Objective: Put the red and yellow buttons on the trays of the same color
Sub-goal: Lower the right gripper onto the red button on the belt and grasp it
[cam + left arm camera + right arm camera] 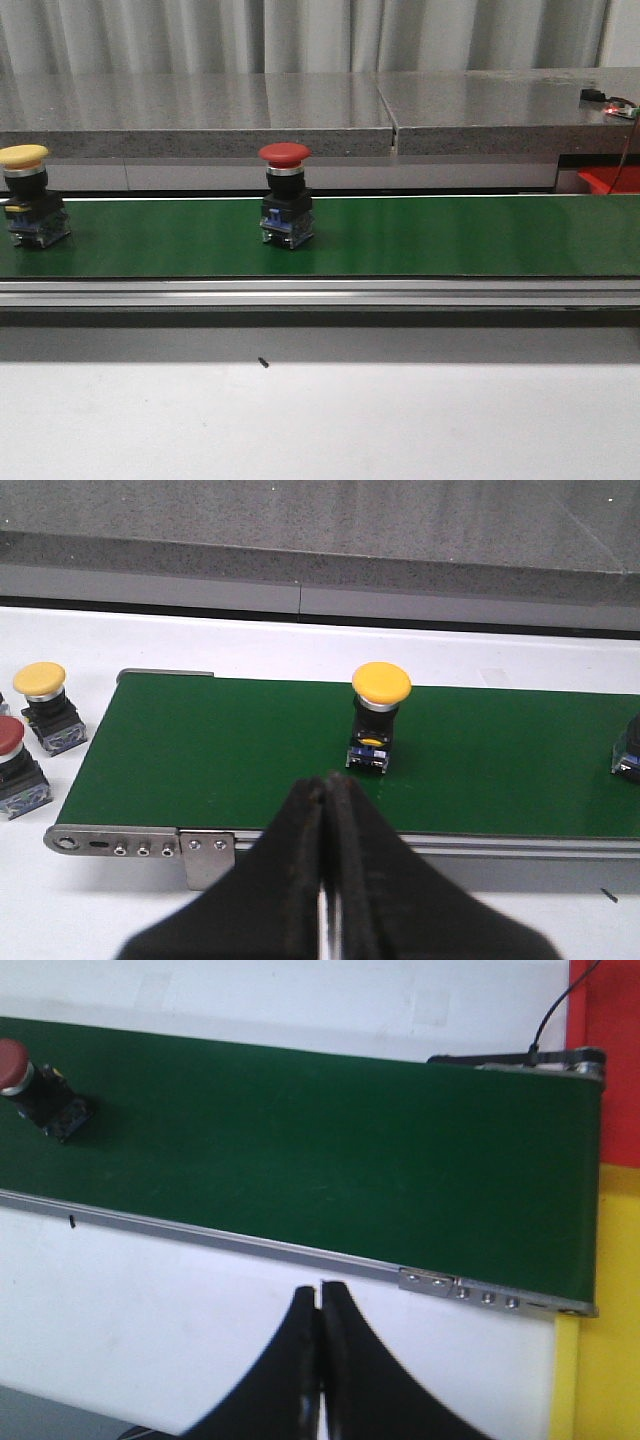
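Left hand (325,880): fingers pressed together, grasping nothing, near edge of belt.
Right hand (320,1360): clenched, empty, over white desk (320,420).
Green belt (420,235): carries both buttons.
Red button (286,208): upright, mid-belt.
Yellow button (28,196): upright, left end of belt.
Handling (judged): rigid plastic, light, top-heavy; domed cap smooth, likely slips.
Grip: across the square black body below the cap.
Trays: red (602,1005) and yellow (600,1340) surfaces beyond belt's right end.
Spare buttons (40,705): on desk, off belt's left end.

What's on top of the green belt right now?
Two buttons stand upright on the green belt: a red button mid-belt and a yellow button toward its left end. The rest of the belt is bare. What's underneath the button bases is hidden.
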{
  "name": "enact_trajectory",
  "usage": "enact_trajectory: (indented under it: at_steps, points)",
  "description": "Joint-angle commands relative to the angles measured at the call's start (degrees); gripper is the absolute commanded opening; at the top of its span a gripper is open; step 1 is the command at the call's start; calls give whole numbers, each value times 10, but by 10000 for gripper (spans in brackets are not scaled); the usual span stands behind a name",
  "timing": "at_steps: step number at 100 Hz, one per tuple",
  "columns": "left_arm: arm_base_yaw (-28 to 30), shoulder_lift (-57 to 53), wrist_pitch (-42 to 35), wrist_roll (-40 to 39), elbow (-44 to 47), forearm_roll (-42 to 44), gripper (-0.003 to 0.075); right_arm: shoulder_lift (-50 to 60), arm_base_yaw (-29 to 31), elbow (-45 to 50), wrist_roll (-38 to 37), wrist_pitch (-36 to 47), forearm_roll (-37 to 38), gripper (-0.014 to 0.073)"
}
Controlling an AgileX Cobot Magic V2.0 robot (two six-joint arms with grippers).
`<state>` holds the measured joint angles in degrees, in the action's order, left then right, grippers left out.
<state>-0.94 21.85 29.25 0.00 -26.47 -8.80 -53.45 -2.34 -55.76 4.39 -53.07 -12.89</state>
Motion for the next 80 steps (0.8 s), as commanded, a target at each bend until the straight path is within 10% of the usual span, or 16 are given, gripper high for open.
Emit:
enact_trajectory:
  at_steps: [1,31,80]
  points:
    - [-4,3,-44,0,-18,-8,-20,-24,-1,-20,6,20,-16,-63]
    - [-4,3,-44,0,-18,-8,-20,-58,-2,-20,61,39,-46,630]
    - [-4,3,-44,0,-18,-8,-20,-204,-141,-52,141,109,-93,592]
